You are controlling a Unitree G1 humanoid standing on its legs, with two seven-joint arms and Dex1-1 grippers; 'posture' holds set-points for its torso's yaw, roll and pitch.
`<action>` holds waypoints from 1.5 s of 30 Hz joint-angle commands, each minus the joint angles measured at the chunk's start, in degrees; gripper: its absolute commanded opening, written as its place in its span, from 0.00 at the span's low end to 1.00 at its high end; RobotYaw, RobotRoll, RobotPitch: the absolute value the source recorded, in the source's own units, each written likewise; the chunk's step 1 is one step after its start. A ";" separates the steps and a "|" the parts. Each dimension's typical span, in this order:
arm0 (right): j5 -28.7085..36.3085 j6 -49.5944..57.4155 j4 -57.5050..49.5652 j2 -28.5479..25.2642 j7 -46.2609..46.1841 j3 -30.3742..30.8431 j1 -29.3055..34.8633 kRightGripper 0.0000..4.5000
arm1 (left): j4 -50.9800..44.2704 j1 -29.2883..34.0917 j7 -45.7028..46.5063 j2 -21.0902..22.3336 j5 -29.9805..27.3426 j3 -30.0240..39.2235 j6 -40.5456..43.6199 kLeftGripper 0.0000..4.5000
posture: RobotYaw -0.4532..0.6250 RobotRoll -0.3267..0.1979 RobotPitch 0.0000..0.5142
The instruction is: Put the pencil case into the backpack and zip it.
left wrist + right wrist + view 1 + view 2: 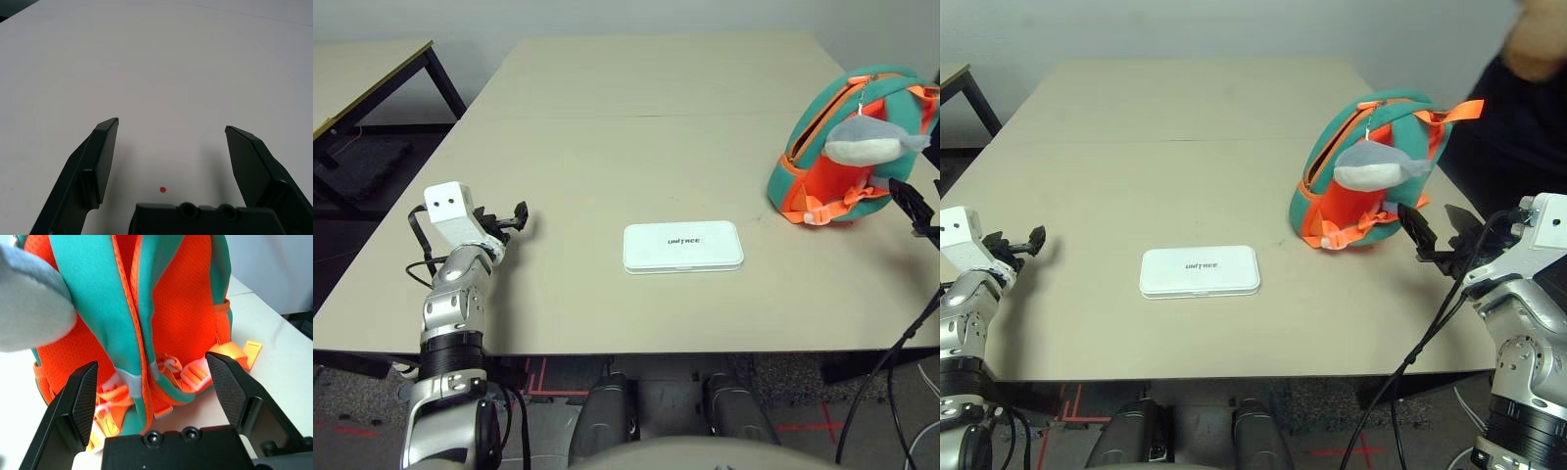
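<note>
Since the pencil case [682, 247] lies crosswise between them, either wide-open pincer, left [512, 219] or right [1438, 237], reaches inward.

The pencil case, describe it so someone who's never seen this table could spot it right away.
On the beige table, look near the front edge, about midway across, left of the teal and orange backpack. The pencil case lies flat there alone: a white rounded rectangle with small black lettering on top, unlike the upright, colourful bag.
</note>
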 commanded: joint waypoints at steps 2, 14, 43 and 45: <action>-0.07 -0.56 -0.37 0.90 0.38 1.71 -0.83 1.00 | 2.58 -2.09 -0.77 0.56 0.88 -1.12 -0.64 0.99 | 0.40 0.62 0.11; 16.54 24.40 -15.53 -4.38 -5.34 -6.37 5.57 1.00 | -13.13 -8.31 -17.28 7.69 -18.47 -0.89 24.74 0.99 | 0.40 0.62 0.11; 33.40 52.62 -11.07 -1.23 -28.93 20.59 -11.05 0.00 | -0.43 -10.16 -23.84 8.93 -35.66 -5.81 68.05 1.00 | 0.42 0.62 0.11; 30.45 51.80 -10.79 0.79 -29.26 22.23 -11.90 0.00 | 1.62 -10.91 -24.94 9.26 -34.24 -7.51 67.13 1.00 | 0.42 0.62 0.12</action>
